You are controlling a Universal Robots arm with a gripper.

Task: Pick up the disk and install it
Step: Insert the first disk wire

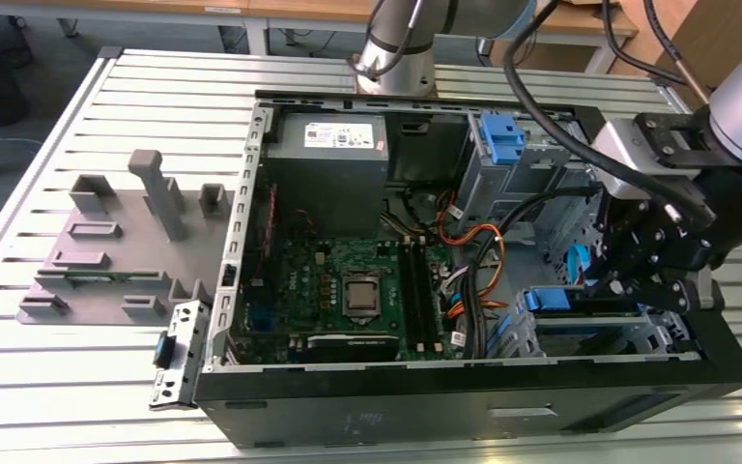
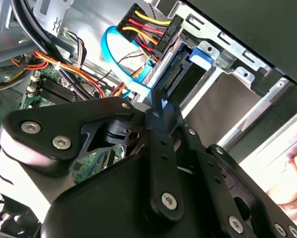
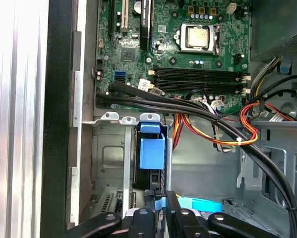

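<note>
Pincer (image 1: 629, 290): reaches down into the drive cage (image 1: 603, 333) at the front corner of the open computer case (image 1: 474, 387). Its black linkages show in both wrist views. In the first wrist view the fingertips (image 3: 158, 198) sit close together around a thin dark edge; whether they truly clamp it I cannot tell.

Disk (image 3: 150, 153): just ahead of the pincer, standing on edge in a slot of the drive cage, with its blue carrier bracket facing the camera in the first wrist view. In the exterior view its blue bracket (image 1: 555, 300) peeks out just beside the pincer.

Arm: comes in from the exterior view's right, wrist bent downward over the case, black cables (image 1: 539, 106) looping from it across the case.

First wrist view adds: the motherboard (image 3: 188, 49) beyond the disk, with bare processor and memory slots.

Second wrist view adds: a blue data cable (image 2: 123, 74) and a connector with red, yellow and black wires (image 2: 146, 29) past the pincer.

Exterior view adds: the grey power supply (image 1: 332, 145), far from the pincer, and a grey fixture tray (image 1: 127, 242) on the slatted tabletop (image 1: 36, 387) outside the case.
</note>
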